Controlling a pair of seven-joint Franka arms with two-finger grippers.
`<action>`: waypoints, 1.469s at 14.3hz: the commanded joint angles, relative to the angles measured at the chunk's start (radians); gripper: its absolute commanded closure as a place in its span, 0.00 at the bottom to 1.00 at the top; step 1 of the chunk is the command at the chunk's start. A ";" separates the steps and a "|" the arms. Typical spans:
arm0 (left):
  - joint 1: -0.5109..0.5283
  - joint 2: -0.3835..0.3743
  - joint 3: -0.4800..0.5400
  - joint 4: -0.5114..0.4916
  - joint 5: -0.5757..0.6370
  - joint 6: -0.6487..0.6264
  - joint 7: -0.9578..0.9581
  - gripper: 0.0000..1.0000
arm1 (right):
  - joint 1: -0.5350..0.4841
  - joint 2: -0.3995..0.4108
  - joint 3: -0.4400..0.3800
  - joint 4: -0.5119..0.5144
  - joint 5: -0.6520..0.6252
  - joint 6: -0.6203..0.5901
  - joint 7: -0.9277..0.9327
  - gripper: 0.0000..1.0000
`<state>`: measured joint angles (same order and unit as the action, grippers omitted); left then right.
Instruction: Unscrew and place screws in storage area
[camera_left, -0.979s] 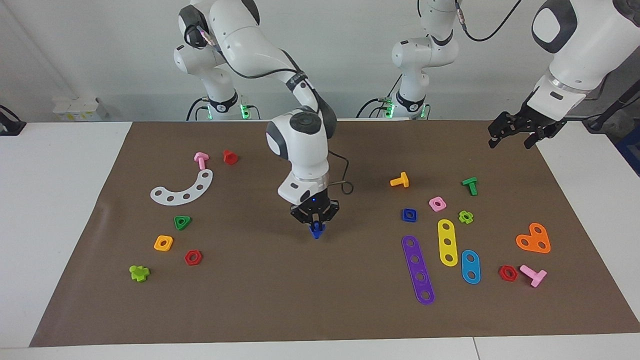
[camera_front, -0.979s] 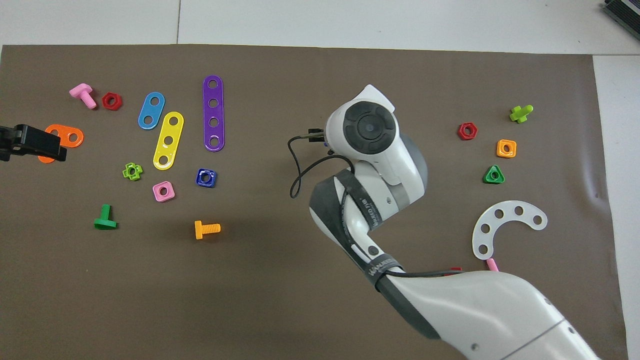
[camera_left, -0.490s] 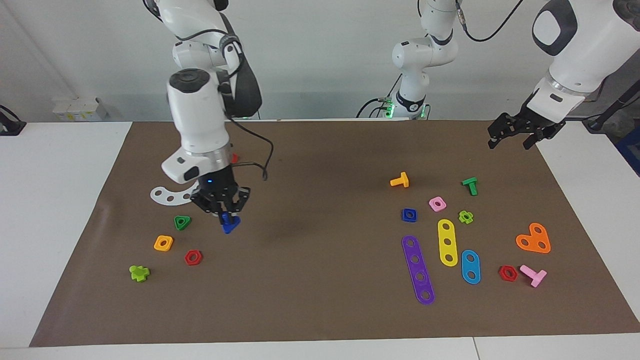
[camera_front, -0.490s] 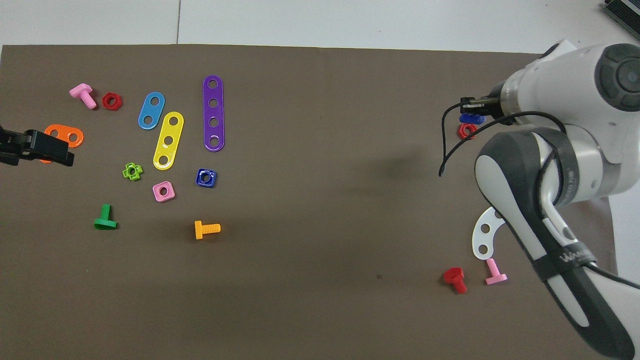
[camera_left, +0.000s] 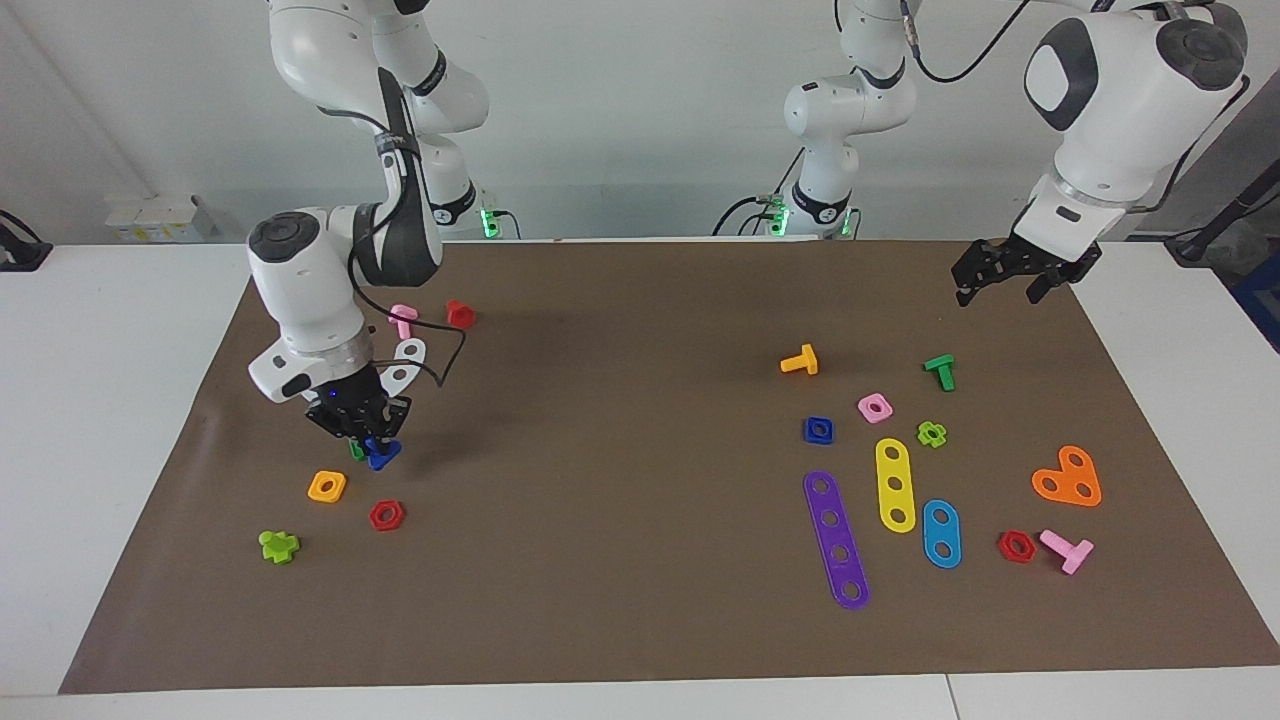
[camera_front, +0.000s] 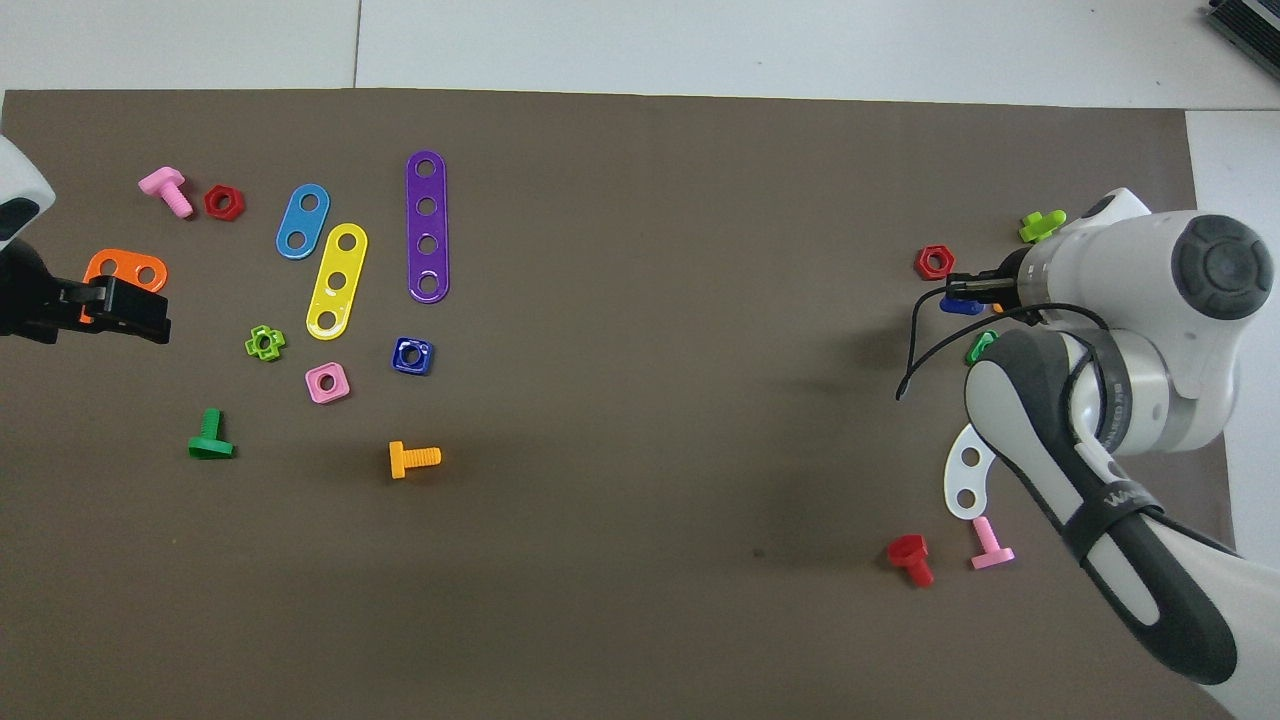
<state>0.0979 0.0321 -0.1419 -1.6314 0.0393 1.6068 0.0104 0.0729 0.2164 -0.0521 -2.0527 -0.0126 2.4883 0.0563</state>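
Observation:
My right gripper (camera_left: 372, 440) is shut on the dark-blue screw (camera_left: 381, 456), with its triangular head pointing down, low over the storage area (camera_left: 345, 520). The screw hangs beside the green triangle nut (camera_left: 356, 450), which it partly hides, and over the mat near the orange square nut (camera_left: 327, 486) and the red hexagon nut (camera_left: 386, 515). I cannot tell whether it touches the mat. In the overhead view the screw (camera_front: 962, 305) shows just under the gripper (camera_front: 968, 290). My left gripper (camera_left: 1005, 280) waits open and empty, raised over the left arm's end of the mat.
A lime cross piece (camera_left: 278, 546), a white curved strip (camera_left: 405, 362), a pink bolt (camera_left: 402, 320) and a red bolt (camera_left: 460, 314) lie around the storage area. A blue square nut (camera_left: 818, 430), coloured strips (camera_left: 836, 538) and other bolts lie toward the left arm's end.
My right arm has carried the blue screw from the middle of the mat to the storage area and lowered it beside the green triangle nut. The left gripper has shifted slightly.

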 joint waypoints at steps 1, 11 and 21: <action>-0.033 -0.034 0.016 -0.042 0.033 0.025 -0.024 0.00 | -0.025 0.007 0.017 -0.089 0.029 0.116 -0.015 1.00; -0.058 -0.035 0.081 -0.036 0.024 0.027 0.020 0.00 | -0.021 0.023 0.017 -0.064 0.034 0.110 0.046 0.00; -0.043 -0.038 0.079 -0.044 -0.022 0.044 0.025 0.00 | -0.077 -0.175 0.000 0.305 0.017 -0.550 0.065 0.00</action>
<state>0.0561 0.0261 -0.0726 -1.6320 0.0332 1.6171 0.0202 0.0101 0.0709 -0.0550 -1.7956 -0.0057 2.0394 0.1162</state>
